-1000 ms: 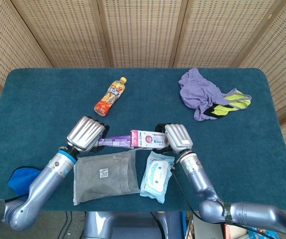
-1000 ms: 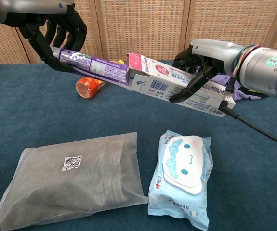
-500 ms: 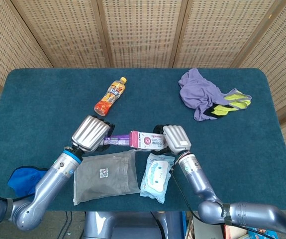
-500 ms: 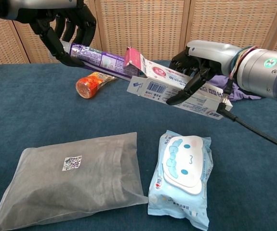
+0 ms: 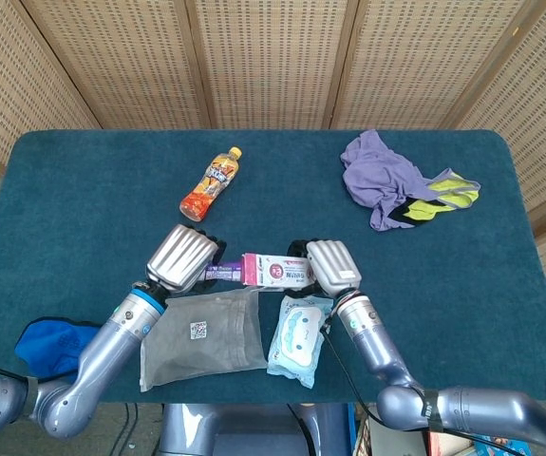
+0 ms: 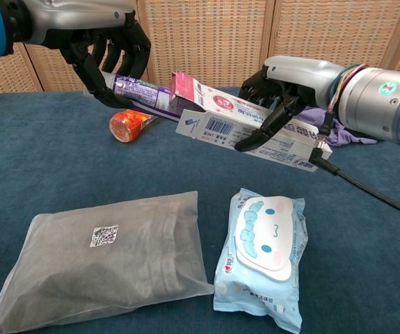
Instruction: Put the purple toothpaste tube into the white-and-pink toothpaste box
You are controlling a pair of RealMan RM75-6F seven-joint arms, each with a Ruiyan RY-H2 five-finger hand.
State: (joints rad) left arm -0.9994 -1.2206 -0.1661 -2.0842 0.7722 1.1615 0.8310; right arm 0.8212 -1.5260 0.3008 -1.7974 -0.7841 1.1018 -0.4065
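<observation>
My left hand (image 6: 106, 52) (image 5: 183, 256) grips the purple toothpaste tube (image 6: 144, 94) (image 5: 222, 273) above the table, and the tube's front end is inside the open end of the white-and-pink toothpaste box (image 6: 248, 125) (image 5: 274, 270). My right hand (image 6: 283, 87) (image 5: 326, 267) holds that box from above, tilted, with its pink flap (image 6: 182, 84) standing up at the open end. Only a short stretch of tube shows between my left hand and the box.
An orange juice bottle (image 5: 210, 183) (image 6: 131, 122) lies behind the tube. In front lie a grey bag (image 6: 109, 261) (image 5: 201, 332) and a blue wipes pack (image 6: 262, 257) (image 5: 300, 335). Purple and yellow cloths (image 5: 396, 180) sit far right, a blue cloth (image 5: 49, 342) near left. A black cable (image 6: 366, 188) trails from my right wrist.
My left hand has pushed the tube rightward, deeper into the box, and the two hands have come closer together. The box has shifted slightly left.
</observation>
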